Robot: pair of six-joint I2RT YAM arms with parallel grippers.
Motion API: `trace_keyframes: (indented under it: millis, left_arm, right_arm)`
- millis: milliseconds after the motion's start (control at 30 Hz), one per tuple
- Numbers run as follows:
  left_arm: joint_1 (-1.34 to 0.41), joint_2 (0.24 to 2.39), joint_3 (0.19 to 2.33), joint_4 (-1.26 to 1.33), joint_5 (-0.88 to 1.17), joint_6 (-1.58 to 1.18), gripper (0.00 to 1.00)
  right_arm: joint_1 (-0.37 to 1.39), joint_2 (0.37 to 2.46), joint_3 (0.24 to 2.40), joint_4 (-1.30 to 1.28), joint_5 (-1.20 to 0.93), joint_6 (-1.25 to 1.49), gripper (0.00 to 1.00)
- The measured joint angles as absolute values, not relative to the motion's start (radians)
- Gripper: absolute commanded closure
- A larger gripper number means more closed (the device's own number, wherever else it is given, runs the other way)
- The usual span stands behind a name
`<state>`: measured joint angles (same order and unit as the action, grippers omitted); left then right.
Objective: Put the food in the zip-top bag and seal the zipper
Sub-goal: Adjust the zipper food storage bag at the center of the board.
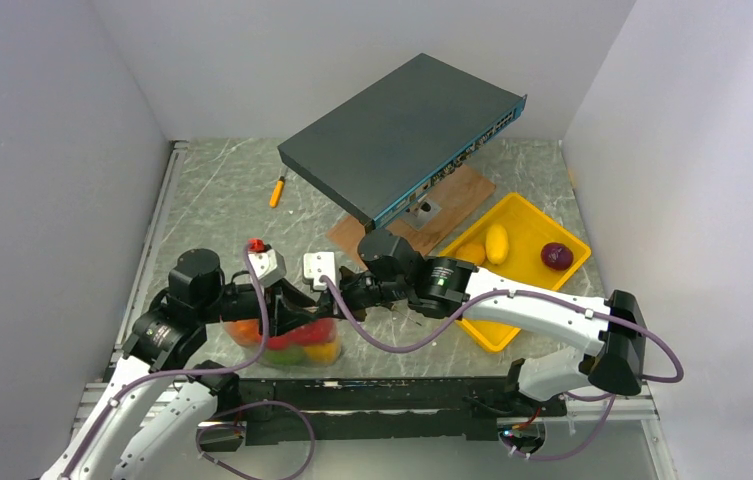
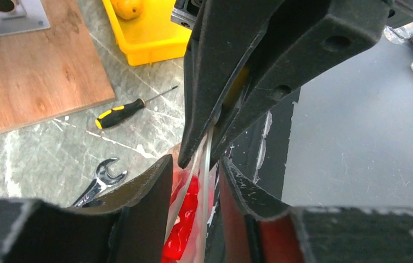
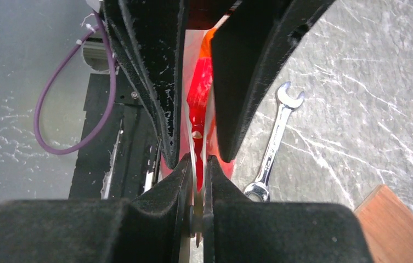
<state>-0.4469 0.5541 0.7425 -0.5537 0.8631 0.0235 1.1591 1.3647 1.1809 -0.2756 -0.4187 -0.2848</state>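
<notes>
The zip-top bag (image 1: 287,345) stands near the table's front edge with red, orange, yellow and green toy vegetables inside. My right gripper (image 3: 197,160) is shut on the bag's whitish zipper strip (image 3: 194,148), also seen in the left wrist view (image 2: 201,153). My left gripper (image 2: 196,161) is open, and its jaws straddle the same mouth edge (image 2: 208,164) without touching it. A red pepper (image 2: 185,224) shows through the plastic below. In the top view both grippers meet over the bag, the left (image 1: 297,302) and the right (image 1: 337,297). A yellow potato (image 1: 496,243) and a purple onion (image 1: 556,256) lie in the yellow tray (image 1: 517,205).
A grey network switch (image 1: 402,135) leans over a wooden board (image 1: 457,198) at the back. A silver wrench (image 3: 274,145) and a yellow-handled screwdriver (image 2: 119,113) lie beside the bag. A small orange tool (image 1: 276,190) lies far left. The black base rail (image 1: 402,395) runs just in front.
</notes>
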Motion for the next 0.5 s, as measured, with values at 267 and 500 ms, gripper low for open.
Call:
trace_keyframes:
  millis: [267,500]
  left_arm:
    - [-0.498,0.553,0.774,-0.609,0.731,-0.023,0.88]
    - [-0.5,0.554,0.804,-0.651,0.68,-0.073,0.98]
  right_arm:
    - [1.156,1.373,1.181,-0.26,-0.389,-0.266,1.0]
    - [1.153,1.373,1.18,-0.244,-0.367,-0.238,0.98]
